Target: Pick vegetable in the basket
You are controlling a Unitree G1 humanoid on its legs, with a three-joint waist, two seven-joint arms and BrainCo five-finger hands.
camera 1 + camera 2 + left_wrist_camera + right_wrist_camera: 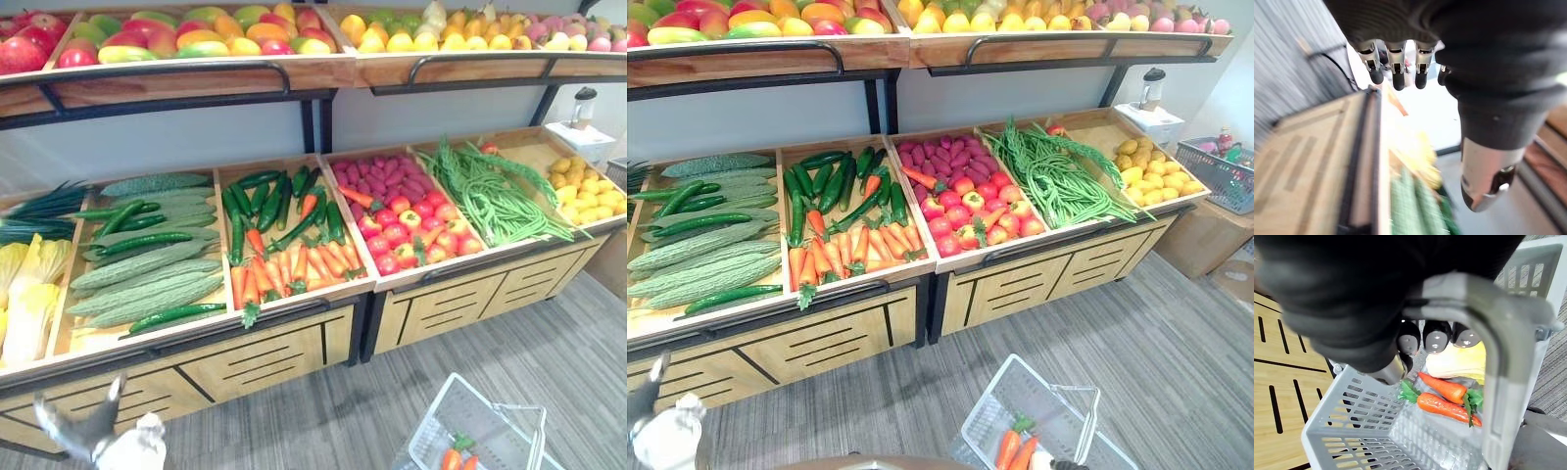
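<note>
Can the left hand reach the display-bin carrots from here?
Probably yes: the left hand is open and empty, low before the stand; the carrots lie uncovered at its front edge, though it must lift first.

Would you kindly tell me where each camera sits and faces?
Left eye view: on the head, looking down at the produce stand; left hand lower left, basket lower right.
Right eye view: beside it, facing likewise; both share the stand and basket.
Left wrist view: on the left wrist, looking along the open left hand toward the stand's front.
Right wrist view: on the right wrist, looking into the basket; right hand curled round the basket handle, two carrots inside.
</note>
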